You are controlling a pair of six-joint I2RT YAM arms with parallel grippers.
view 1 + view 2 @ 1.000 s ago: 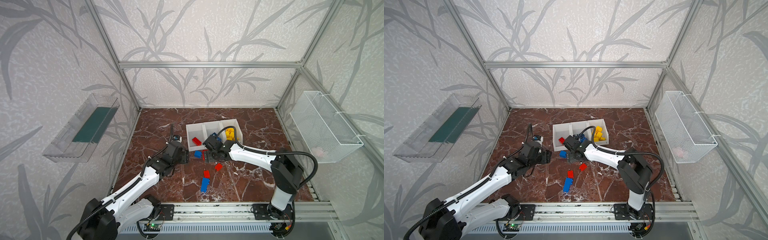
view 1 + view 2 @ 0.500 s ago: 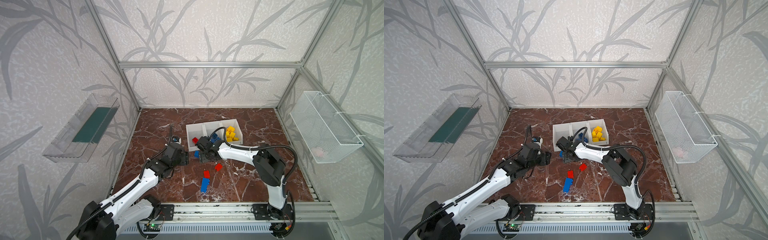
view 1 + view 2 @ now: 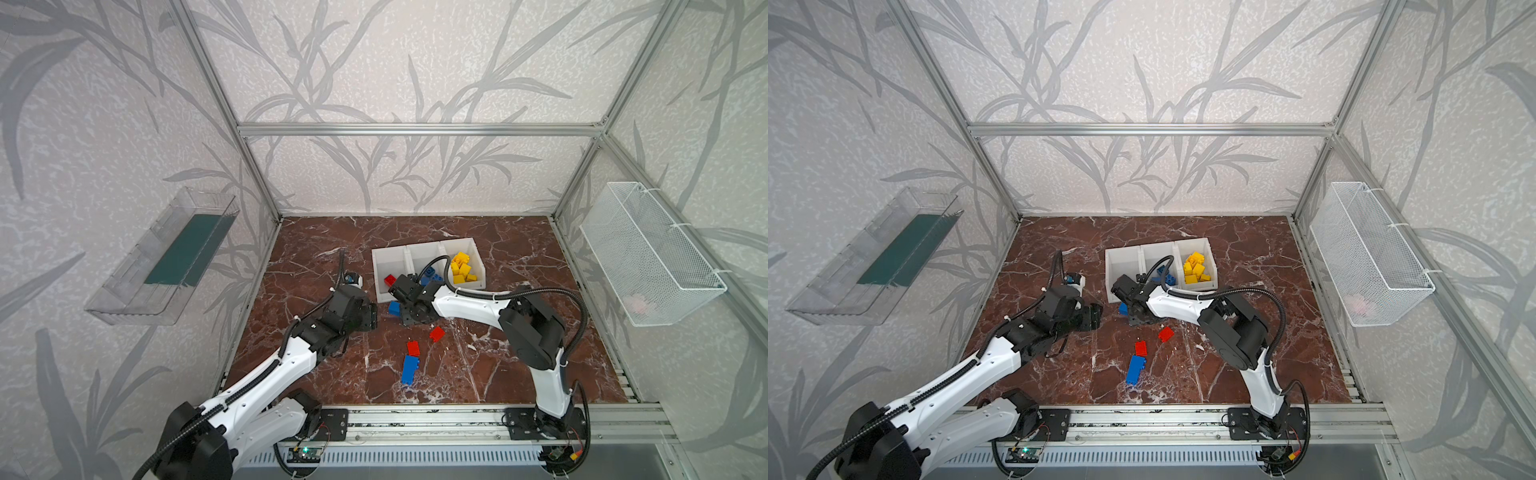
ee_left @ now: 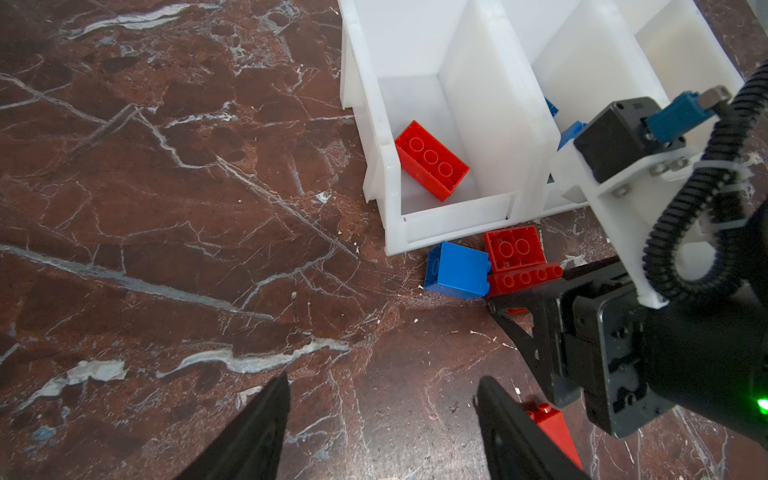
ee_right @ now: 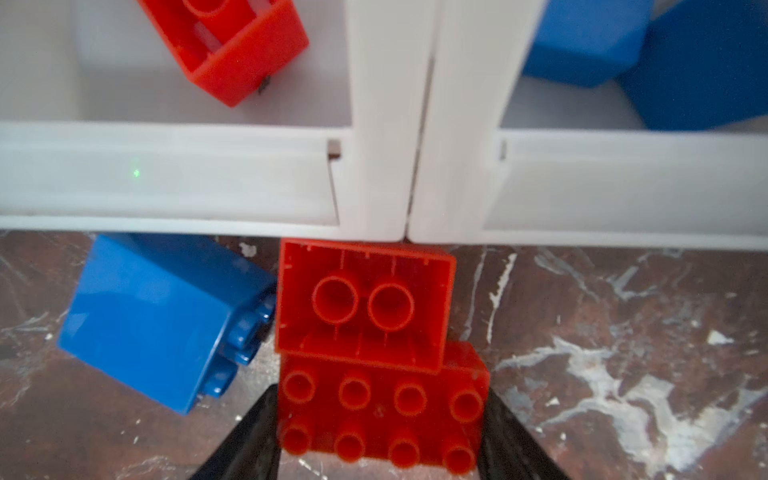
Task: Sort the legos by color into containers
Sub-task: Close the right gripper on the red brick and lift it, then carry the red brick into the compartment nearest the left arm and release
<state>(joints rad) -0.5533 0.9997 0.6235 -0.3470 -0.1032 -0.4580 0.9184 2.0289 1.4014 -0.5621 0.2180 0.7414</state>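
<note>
My right gripper (image 5: 380, 399) is shut on a red eight-stud brick (image 5: 382, 415) lying on the floor in front of the white bins (image 5: 208, 183). An upside-down red brick (image 5: 361, 303) rests against it, and a blue brick (image 5: 158, 316) lies beside them. In both top views that gripper (image 3: 415, 318) points down just before the bins (image 3: 376, 270), which hold a red brick (image 3: 389, 279), blue bricks (image 3: 430, 274) and yellow bricks (image 3: 463, 268). My left gripper (image 4: 383, 378) (image 3: 368, 318) hovers open and empty over bare floor, left of the blue brick (image 3: 394, 308).
Two small red bricks (image 3: 436, 333) (image 3: 413, 348) and a long blue brick (image 3: 409, 370) lie on the marble floor nearer the front rail. A clear tray (image 3: 166, 257) hangs on the left wall and a wire basket (image 3: 648, 253) on the right wall.
My right gripper's jaws have closed in onto the red brick in front of the bins, and that arm's elbow has swung. The left arm has barely moved.
</note>
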